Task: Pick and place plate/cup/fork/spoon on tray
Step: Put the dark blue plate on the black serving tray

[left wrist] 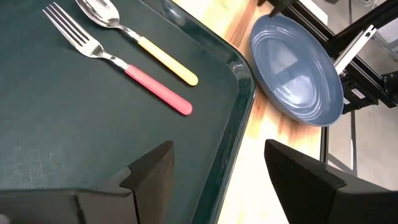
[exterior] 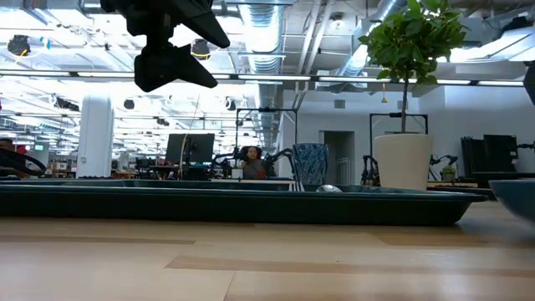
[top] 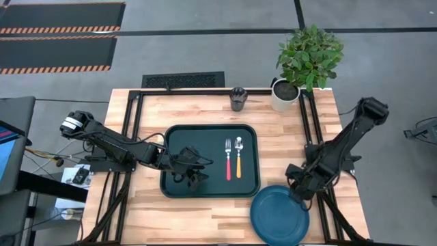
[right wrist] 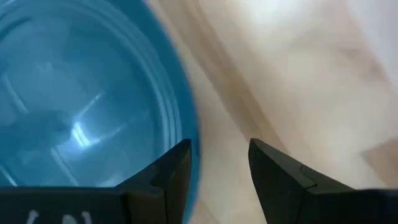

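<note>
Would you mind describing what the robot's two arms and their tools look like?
Both arms are dark, almost black, built of jointed segments. The left arm has a white band at its base joint and thin cables trailing beside it. The right arm is plain dark throughout. The left tool and right tool each end in two matte black, wedge-shaped fingers with angular, flat faces.

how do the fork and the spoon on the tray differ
The fork has a red-pink handle and tines; the spoon has an orange-yellow handle and a rounded bowl. In the high view the fork lies on the left arm's side, the spoon on the right arm's side. Both have silver metal heads, lie flat and parallel on the green tray, heads toward the table's far edge, with neither gripper touching them.
</note>
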You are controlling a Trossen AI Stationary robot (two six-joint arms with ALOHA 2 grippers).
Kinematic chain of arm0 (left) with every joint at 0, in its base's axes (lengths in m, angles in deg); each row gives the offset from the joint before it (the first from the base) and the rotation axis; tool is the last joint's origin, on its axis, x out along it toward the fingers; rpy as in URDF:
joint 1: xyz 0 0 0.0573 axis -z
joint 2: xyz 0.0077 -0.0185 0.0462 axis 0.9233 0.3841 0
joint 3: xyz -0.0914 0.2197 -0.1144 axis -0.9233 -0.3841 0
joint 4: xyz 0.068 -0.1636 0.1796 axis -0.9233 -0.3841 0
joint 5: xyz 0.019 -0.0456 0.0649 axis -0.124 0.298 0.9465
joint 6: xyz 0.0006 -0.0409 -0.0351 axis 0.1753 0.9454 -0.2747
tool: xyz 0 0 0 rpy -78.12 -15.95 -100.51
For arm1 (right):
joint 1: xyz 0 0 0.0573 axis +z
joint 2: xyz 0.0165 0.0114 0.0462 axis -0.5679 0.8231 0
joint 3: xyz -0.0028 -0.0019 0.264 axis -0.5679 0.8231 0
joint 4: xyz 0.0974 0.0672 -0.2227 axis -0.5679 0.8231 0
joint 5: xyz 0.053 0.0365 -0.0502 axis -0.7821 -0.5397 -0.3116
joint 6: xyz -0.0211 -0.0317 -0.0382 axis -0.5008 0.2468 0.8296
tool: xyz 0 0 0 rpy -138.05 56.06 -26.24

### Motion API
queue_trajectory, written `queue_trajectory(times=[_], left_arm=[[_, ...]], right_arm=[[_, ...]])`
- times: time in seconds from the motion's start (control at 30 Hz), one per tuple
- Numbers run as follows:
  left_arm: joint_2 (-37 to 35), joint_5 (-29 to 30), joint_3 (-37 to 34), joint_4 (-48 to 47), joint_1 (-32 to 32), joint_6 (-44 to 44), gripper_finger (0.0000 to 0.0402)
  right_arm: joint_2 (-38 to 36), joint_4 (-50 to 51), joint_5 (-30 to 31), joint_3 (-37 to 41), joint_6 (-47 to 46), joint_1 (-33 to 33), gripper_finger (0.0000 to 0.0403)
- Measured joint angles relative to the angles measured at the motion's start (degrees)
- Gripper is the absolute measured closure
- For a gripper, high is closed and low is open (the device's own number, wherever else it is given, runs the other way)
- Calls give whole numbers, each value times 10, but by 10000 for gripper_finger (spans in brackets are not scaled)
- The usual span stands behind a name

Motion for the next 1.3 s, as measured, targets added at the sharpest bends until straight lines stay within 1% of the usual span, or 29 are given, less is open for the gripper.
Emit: queue_trajectory(times=[0.1,0.2,0.3,0.4,0.53,0.67,0.73,0.8,0.9,1.03,1.17,1.3], left_arm=[[0,0,0,0,0,0,164],[0,2,0,-1,0,0,164],[0,3,0,-1,0,0,164],[0,4,0,-1,0,0,164],[0,4,0,-1,0,0,165],[0,4,0,-1,0,0,164],[0,4,0,0,0,1,164],[0,4,0,0,0,1,164],[0,10,0,0,0,9,164],[0,29,0,1,0,30,165],[0,49,0,1,0,60,164],[0,61,0,20,0,69,164]], right_arm=[[25,-29,-8,0,14,0,214],[43,-30,-14,0,15,0,215],[60,-30,-31,0,16,0,226],[75,-31,-42,0,16,0,255],[89,-31,-51,0,16,0,321],[82,-34,-51,-2,18,0,381],[74,-36,-51,-2,26,2,393],[65,-33,-48,-4,31,5,390],[50,-25,-27,-12,36,12,394],[35,-1,17,-37,34,23,396],[27,38,74,-72,27,29,398],[28,71,134,-120,14,16,398]])
